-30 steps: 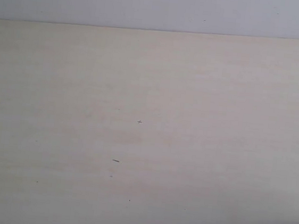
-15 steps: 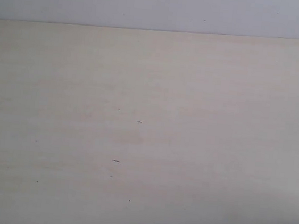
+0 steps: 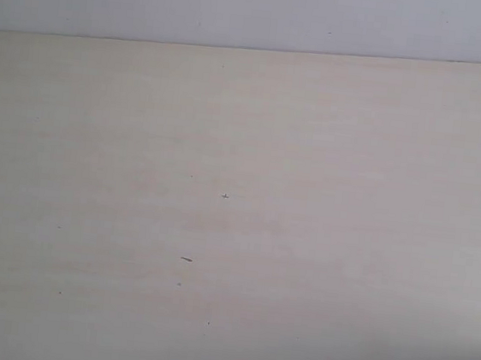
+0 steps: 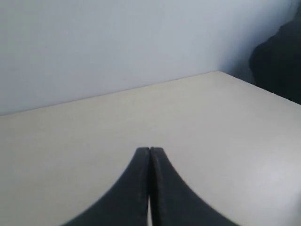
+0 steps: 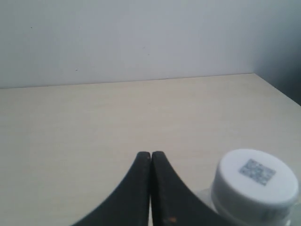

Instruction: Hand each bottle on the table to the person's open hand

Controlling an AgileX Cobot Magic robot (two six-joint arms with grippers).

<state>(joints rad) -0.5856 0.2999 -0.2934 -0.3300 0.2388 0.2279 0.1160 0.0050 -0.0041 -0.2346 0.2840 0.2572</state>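
Honestly, the exterior view showed only tabletop (image 3: 303, 238), no bottles. Left wrist view: left gripper (image 4: 149, 150) was clenched on nothing. Right wrist view: right gripper (image 5: 150, 154) was clenched too, and a white-capped bottle (image 5: 254, 183) sat just beside it. I'd open wide first, then straddle below the cap.

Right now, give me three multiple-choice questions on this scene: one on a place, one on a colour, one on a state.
1. Where is the bottle cap relative to the right tool?
A. clamped in it
B. close beside it
C. stacked on top of it

2. What colour is the bottle cap?
A. black
B. green
C. white

3. How does the left tool stand?
A. shut, holding nothing
B. wide open
C. shut on a bottle

Answers:
1 B: the cap sits next to the closed jaws, outside them.
2 C: its top is white with a small grey print.
3 A: the jaws meet with nothing between them.
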